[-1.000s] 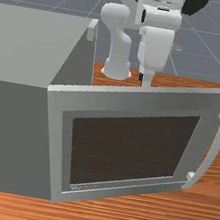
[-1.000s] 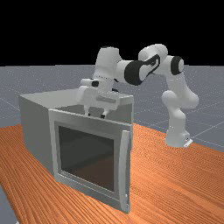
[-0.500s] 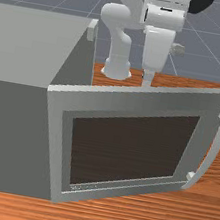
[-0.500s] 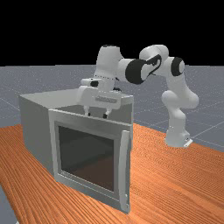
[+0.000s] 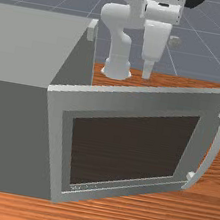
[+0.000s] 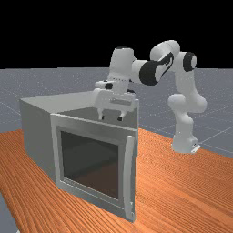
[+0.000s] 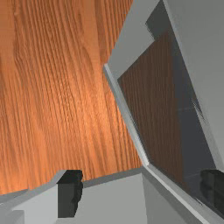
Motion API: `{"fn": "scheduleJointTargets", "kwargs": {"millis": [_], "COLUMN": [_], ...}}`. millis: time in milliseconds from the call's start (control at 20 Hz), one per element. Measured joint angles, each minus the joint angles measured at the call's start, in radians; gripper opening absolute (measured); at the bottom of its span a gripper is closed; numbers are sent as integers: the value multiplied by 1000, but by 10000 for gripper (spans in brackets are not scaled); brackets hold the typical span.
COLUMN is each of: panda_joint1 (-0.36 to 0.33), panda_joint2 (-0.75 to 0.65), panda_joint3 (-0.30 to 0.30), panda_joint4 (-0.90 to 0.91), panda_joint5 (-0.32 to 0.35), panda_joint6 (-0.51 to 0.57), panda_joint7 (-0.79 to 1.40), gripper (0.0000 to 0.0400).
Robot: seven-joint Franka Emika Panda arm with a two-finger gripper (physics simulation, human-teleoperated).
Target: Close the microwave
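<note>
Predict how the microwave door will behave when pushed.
Probably stiff: the door is a flat framed panel with straight edges. Likely to swing, not slide: one upright side meets the body. Should turn easiest near the handle, farthest from that side.

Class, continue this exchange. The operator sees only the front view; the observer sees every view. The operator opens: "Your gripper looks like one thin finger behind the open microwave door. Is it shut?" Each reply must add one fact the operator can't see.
Observer: No. In the wrist view the two fingers of the gripper stand wide apart, with nothing clasped between them.
Operator: Thanks. What does the hand's camera look down on?
Observer: The bare wood of the table, with grey parts of the microwave beside it.
</note>
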Motion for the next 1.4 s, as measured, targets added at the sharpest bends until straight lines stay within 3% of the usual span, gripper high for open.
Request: {"fn": "scheduleJointTargets", "kwargs": {"millis": [50,100,600,900,1100,1400], "panda_joint1": [1,24,138,152,144,139], "panda_joint2": [0,8,70,84,229,308], "panda_joint3": [4,-8,23,24,31,26], "panda_joint4": [3,19,109,206,463,558], "panda_joint5": [8,-34,-82,-90,-61,-64], "panda_joint6": [1,-16,-38,-140,-279,-278], "panda_joint7": [6,72,210,206,173,166], "gripper": [399,400,400,400,400,400]}}
